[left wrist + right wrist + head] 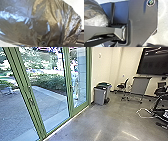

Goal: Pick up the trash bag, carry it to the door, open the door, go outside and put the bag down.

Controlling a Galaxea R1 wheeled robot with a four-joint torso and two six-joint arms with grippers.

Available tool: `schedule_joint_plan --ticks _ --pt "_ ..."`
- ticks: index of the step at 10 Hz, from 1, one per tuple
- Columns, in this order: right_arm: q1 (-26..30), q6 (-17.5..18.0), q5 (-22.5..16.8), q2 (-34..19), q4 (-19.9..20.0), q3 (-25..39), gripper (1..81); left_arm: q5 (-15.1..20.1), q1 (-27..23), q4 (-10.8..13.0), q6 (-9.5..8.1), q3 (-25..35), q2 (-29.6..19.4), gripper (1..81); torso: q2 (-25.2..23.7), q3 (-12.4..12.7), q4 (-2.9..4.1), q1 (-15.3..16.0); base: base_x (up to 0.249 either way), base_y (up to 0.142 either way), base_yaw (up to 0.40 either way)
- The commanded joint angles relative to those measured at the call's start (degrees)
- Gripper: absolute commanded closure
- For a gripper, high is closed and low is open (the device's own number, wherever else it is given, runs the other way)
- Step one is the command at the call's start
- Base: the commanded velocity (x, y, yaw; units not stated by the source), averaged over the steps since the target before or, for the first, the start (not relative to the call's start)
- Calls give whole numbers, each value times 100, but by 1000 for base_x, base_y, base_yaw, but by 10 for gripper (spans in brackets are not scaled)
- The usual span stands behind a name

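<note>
The upright glass door is standing ahead-left, nearer your left arm; on its indoor side, the trash bag is bulging by your left wrist; either claw's grip you cannot tell

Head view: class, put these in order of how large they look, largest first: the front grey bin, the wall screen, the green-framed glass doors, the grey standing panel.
1. Green-framed glass doors
2. Wall screen
3. Grey standing panel
4. Front grey bin
</note>
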Motion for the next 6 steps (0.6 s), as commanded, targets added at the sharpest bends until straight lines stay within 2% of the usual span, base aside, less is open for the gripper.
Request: schedule_joint_plan --ticks 1,6 --pt "273 -11 -416 -4 -3 -5 10 390 -261 31 48 27 0 811 0 0 0 0 124 -74 0" --pt "273 -11 -408 -12 -3 -5 10 390 -261 31 48 27 0 811 0 0 0 0 124 -74 0"
